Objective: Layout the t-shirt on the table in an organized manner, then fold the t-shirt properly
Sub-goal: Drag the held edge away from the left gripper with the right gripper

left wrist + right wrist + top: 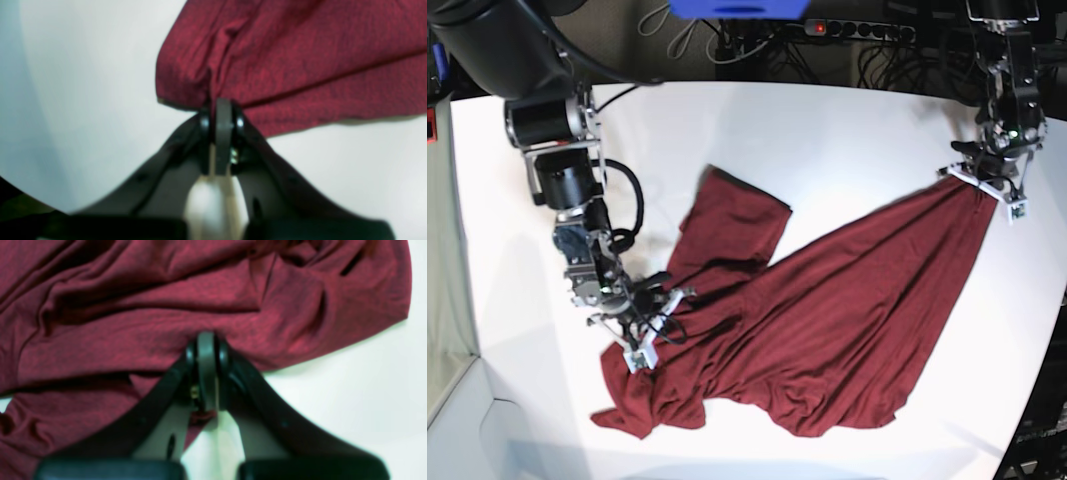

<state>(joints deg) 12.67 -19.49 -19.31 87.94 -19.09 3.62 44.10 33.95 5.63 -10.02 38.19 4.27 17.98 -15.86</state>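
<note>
Base view: only the left gripper [980, 182] has fingers clenched on the t-shirt [827, 310], spread across the table [827, 140]

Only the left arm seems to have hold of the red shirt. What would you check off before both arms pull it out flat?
1. Left gripper shut on the t-shirt: ok, fabric bunches into the closed fingers.
2. Right gripper shut on the shirt: not ok, no cloth shows between the fingers.
3. Shirt lying flat: not ok, it is rumpled with folds near the right gripper and one part turned over.
4. Which shirt parts are held: cannot tell, sleeves and collar are not distinguishable.
5. Bare table to spread over: ok, white surface shows all round the shirt.
</note>
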